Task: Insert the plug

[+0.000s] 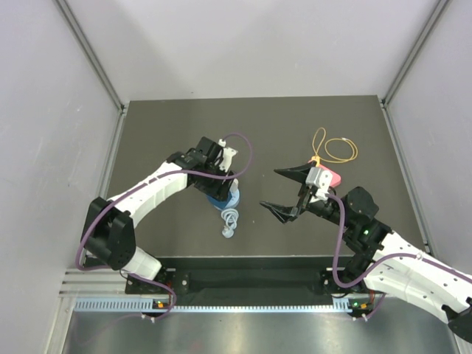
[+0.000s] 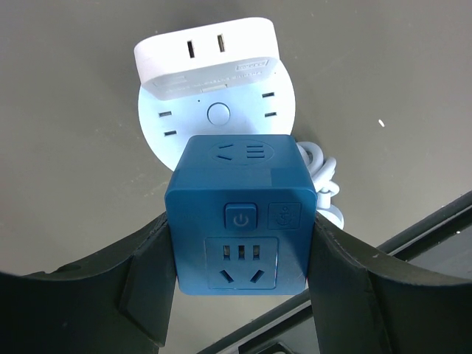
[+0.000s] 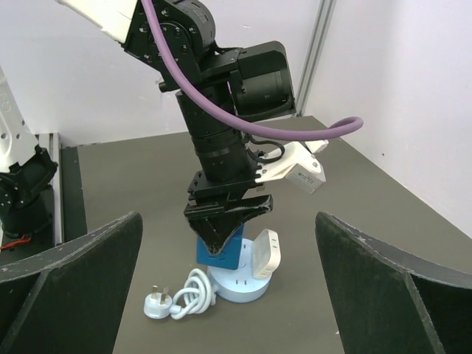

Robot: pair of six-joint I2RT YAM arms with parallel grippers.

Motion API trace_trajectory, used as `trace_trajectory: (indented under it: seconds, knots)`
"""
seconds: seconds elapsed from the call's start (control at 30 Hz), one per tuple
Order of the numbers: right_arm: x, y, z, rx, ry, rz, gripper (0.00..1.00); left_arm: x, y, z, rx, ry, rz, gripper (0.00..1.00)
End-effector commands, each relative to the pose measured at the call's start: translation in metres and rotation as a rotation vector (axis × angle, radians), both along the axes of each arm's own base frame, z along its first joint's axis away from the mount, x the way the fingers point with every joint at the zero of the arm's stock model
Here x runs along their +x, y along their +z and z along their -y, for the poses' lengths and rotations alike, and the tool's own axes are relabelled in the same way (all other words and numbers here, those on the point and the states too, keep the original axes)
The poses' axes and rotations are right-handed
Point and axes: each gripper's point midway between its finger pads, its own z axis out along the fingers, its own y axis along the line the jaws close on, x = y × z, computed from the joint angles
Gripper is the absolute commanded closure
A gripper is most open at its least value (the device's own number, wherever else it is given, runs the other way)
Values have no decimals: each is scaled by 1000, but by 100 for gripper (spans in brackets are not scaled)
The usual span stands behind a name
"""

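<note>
The plug is a blue cube adapter [image 2: 240, 214] with a power button and a socket face. My left gripper [image 2: 240, 274] is shut on it, one black finger against each side. The cube leans slightly on top of a round pale-blue socket base [image 2: 221, 114] on the dark table. I cannot see whether its pins are in. A white adapter [image 2: 206, 55] stands on the same base just beyond the cube. In the right wrist view the cube [image 3: 225, 253] shows under the left fingers. My right gripper [image 1: 269, 188] hangs open to the right of the base, holding nothing.
The base's white cord, coiled, ends in a white three-pin plug [image 3: 158, 302] lying on the table [image 1: 162, 133] towards the near edge. An orange wire loop [image 1: 335, 150] lies at the back right, with a pink piece by my right wrist. Grey walls close in three sides.
</note>
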Motion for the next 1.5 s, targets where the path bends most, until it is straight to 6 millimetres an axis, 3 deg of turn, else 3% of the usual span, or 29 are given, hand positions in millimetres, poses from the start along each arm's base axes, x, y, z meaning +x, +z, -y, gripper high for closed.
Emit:
trace_trajectory:
  seconds: [0.0, 0.67, 0.97, 1.47]
  knots:
    - [-9, 34, 0, 66, 25, 66, 0, 1, -1, 2, -11, -1, 8, 100]
    - [-10, 32, 4, 59, 15, 72, 0, 8, -14, 0, 14, 33, 22, 100]
    - [-11, 32, 6, 60, 11, 75, 0, 15, -10, -1, 32, 51, 60, 100]
    - [-10, 30, 5, 56, 10, 68, 0, 7, -27, -10, 137, 53, 52, 100]
